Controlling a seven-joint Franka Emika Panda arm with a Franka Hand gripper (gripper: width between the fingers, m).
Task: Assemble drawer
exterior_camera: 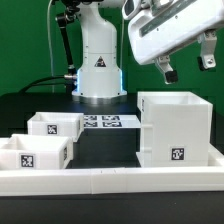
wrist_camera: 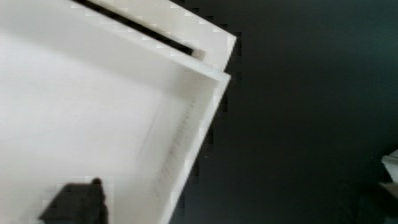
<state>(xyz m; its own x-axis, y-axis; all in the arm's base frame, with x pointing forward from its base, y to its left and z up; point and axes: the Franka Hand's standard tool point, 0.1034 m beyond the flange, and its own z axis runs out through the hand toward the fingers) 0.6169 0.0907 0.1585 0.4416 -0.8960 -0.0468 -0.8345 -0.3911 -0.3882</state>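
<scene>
The gripper (exterior_camera: 187, 68) hangs above the housing (exterior_camera: 175, 125), probably so it can drop down and grab a wall. Its two fingers are spread wide and hold nothing. The housing is a tall white open box with a black square tag, standing on the exterior view's right. The far tray (exterior_camera: 53, 125) and the near tray (exterior_camera: 35, 155) wait on the left.

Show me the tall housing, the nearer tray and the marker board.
tall housing (exterior_camera: 168, 130), exterior view, middle of its front wall.
nearer tray (exterior_camera: 48, 160), exterior view, its tagged front wall.
marker board (exterior_camera: 106, 123), exterior view, its middle.
</scene>
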